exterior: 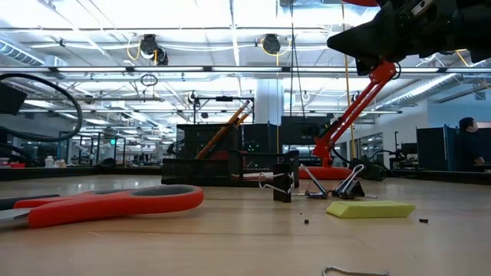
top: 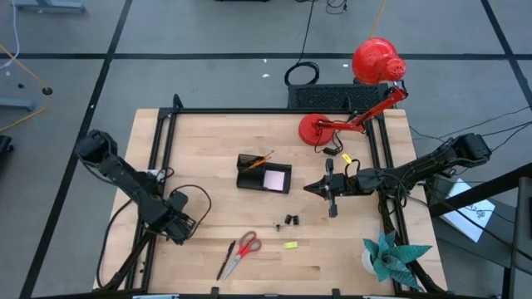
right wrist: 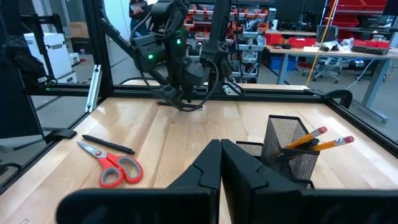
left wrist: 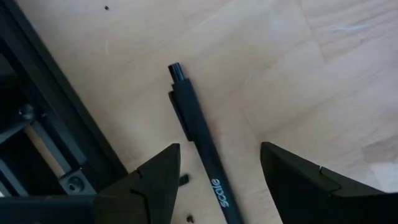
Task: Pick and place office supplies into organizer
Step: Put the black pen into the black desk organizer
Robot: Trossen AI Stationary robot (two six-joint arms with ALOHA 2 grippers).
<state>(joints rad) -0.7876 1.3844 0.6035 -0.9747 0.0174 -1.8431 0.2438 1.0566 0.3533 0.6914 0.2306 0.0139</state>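
Observation:
The black organizer [top: 264, 175] stands mid-table, with orange pencils [top: 259, 159] in its mesh cup [right wrist: 292, 149] and a pink pad [top: 274, 178] in its tray. Red-handled scissors [top: 243, 248] and a black pen [top: 226, 259] lie flat near the near edge. The yellow piece [top: 290, 245] and three black clips [top: 289, 221] lie to their right. My left gripper [top: 183, 223] hovers left of the pen, open; in its wrist view the pen [left wrist: 202, 149] shows between its fingers [left wrist: 158, 171]. My right gripper [top: 314, 189] is shut, raised, right of the organizer.
A red desk lamp [top: 349, 116] stands at the far right of the table, and a teal paper plant [top: 391, 253] sits at the near right corner. Black frame rails [top: 158, 158] run along the table's left and far sides. Bare wood lies between organizer and scissors.

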